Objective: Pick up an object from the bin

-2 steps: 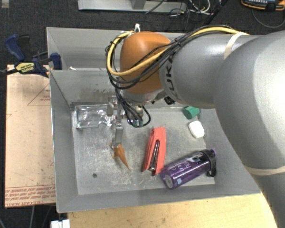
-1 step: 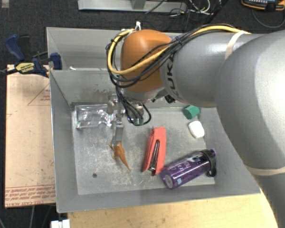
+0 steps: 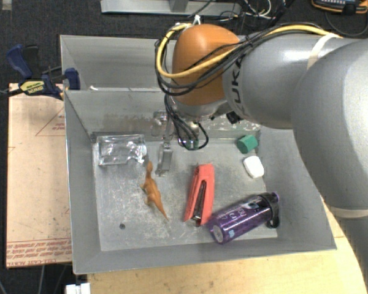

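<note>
Orange toy dinosaur (image 3: 153,192), slim with a long tapering tail, lies just beside the gripper (image 3: 164,166), toward the bin's near edge; the gripper's state cannot be told.

Arm (image 3: 294,72) in from right; end effector (image 3: 164,158) pointing down, seemingly vertical.

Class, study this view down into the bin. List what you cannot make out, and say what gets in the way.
- Camera view: the far right of the bin, hidden behind the arm and its orange cover.
- Camera view: the label print on the purple bottle, too small to read.
- Camera view: what the clear plastic piece is, lost to glare.
</note>
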`<state>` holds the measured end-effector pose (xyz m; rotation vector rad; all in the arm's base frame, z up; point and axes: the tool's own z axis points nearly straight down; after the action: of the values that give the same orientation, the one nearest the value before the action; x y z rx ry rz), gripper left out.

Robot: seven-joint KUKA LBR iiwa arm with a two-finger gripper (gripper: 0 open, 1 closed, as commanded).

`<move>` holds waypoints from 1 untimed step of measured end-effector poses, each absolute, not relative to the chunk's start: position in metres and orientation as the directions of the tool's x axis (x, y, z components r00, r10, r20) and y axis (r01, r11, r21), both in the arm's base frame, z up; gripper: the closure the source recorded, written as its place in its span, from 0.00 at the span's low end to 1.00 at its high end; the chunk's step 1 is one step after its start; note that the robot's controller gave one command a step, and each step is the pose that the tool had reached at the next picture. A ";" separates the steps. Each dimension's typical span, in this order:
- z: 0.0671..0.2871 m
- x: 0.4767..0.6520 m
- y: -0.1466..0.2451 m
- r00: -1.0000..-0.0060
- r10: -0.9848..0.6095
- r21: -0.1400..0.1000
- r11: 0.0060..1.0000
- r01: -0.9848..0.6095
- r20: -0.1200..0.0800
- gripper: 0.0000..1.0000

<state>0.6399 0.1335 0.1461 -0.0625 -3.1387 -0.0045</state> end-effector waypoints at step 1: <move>0.133 0.645 0.121 -0.975 0.220 0.003 0.975 0.220 -0.003 0.00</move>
<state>0.6448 0.1212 0.1332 -0.3483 -3.1254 -0.0036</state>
